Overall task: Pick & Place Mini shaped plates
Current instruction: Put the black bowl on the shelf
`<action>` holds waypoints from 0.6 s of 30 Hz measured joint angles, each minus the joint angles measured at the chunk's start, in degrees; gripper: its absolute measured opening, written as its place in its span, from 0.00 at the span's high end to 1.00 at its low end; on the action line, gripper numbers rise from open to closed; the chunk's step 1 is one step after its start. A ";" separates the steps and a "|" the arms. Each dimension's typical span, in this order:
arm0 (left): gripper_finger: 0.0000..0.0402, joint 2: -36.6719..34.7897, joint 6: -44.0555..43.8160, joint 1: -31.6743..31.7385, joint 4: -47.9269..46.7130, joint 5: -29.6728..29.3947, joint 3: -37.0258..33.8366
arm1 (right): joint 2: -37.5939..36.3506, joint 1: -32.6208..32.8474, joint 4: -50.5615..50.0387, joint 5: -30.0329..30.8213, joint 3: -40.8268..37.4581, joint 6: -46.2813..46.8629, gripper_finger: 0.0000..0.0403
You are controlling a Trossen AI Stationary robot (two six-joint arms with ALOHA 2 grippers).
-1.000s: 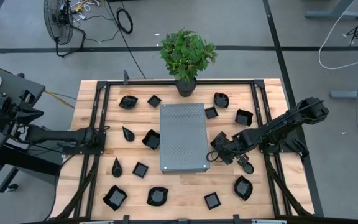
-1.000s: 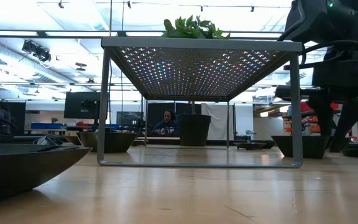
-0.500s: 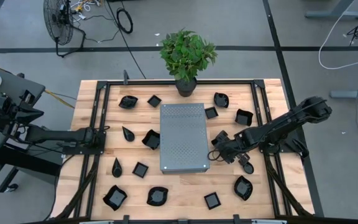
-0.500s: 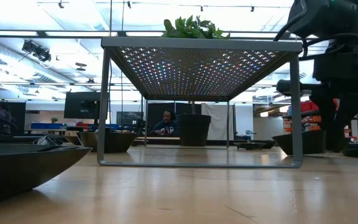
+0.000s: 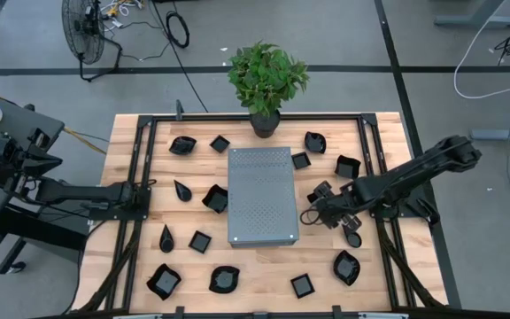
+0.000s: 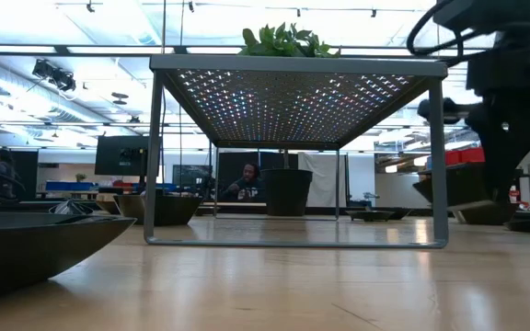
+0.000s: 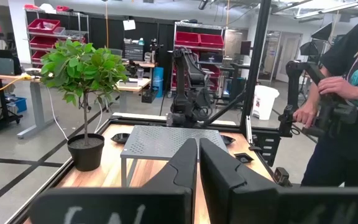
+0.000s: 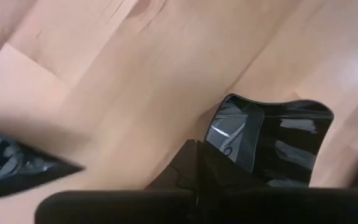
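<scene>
I see the wooden table (image 5: pixel 255 266) from above, with the grey perforated stand (image 5: pixel 261 195) in its middle and a potted plant (image 5: pixel 266 80) at the far edge. The low camera looks under this stand (image 6: pixel 297 64), so much of the table is hidden from it.

The left arm waits at the left side; its gripper (image 5: pixel 52 159) has the fingers (image 7: pixel 182 165) slightly apart and holds nothing.

The right gripper (image 5: pixel 320 213) is just beside the stand's right edge. In its wrist view the fingers are shut and pinch the rim of one small black plate (image 8: pixel 269 140) — the plate tilts above the wood. From above this plate (image 5: pixel 323 191) is partly covered by the arm, so I cannot tell its shape.

The other small plates (image 5: pixel 224 279) lie scattered around the stand, some near the front edge, some near the plant — all apart from each other.

A person (image 7: pixel 347 106) stands beyond the table, cut off by the picture's edge.
</scene>
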 joint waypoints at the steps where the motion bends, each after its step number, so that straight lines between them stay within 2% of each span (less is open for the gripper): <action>1: 0.94 0.00 0.02 0.01 0.00 0.00 0.02 | -0.34 0.01 -1.21 0.00 0.68 0.47 0.99; 9: 0.94 0.00 0.00 0.01 0.02 0.00 0.02 | -2.75 0.04 -12.90 0.00 9.17 3.42 0.99; 18: 0.94 0.00 0.03 0.02 0.02 0.00 0.00 | -2.79 0.21 -23.25 0.07 23.92 1.33 0.99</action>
